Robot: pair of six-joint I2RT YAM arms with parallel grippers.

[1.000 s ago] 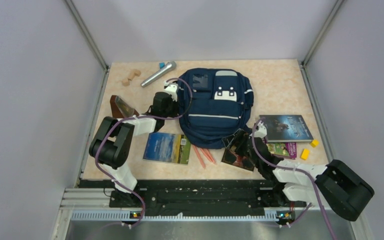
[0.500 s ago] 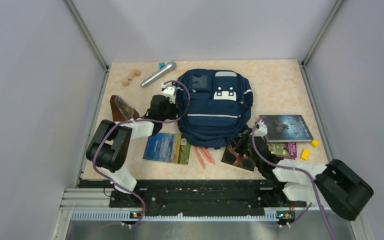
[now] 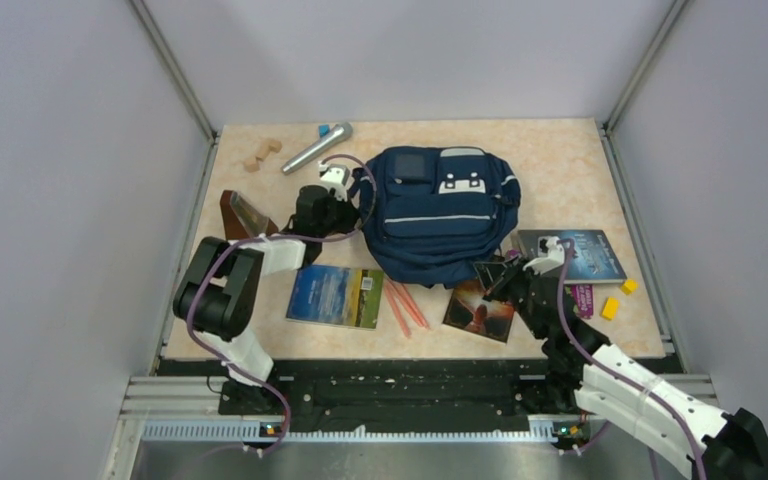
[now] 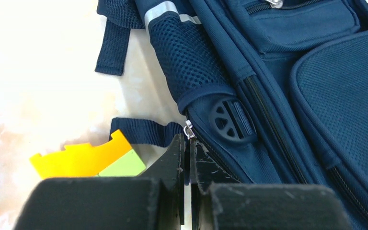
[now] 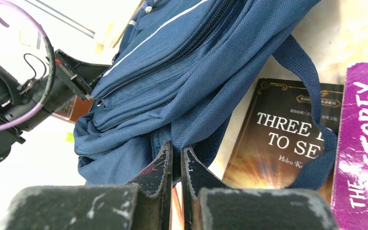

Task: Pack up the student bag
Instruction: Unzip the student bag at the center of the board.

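The student bag (image 3: pixel 445 215) is a navy backpack with grey stripes, lying in the middle of the table with its near edge bunched up. My left gripper (image 3: pixel 352 196) is at its left side; in the left wrist view the gripper (image 4: pixel 187 139) is shut on the silver zipper pull (image 4: pixel 188 130) of the bag (image 4: pixel 278 72). My right gripper (image 3: pixel 497 272) is at the bag's near right corner. In the right wrist view that gripper (image 5: pixel 176 146) is shut on a fold of the bag's fabric (image 5: pixel 182 86).
A silver microphone (image 3: pixel 315 148) and a wooden piece (image 3: pixel 260 155) lie at the back left. A blue-green book (image 3: pixel 335 296), orange pencils (image 3: pixel 402 305) and a dark book (image 3: pixel 480 310) lie in front of the bag. More books (image 3: pixel 585 255) and yellow blocks (image 3: pixel 610 308) are at the right.
My right gripper has shut on the bag's near corner and the arm has moved up. The bag now looks shorter and bunched. The left gripper rose slightly.
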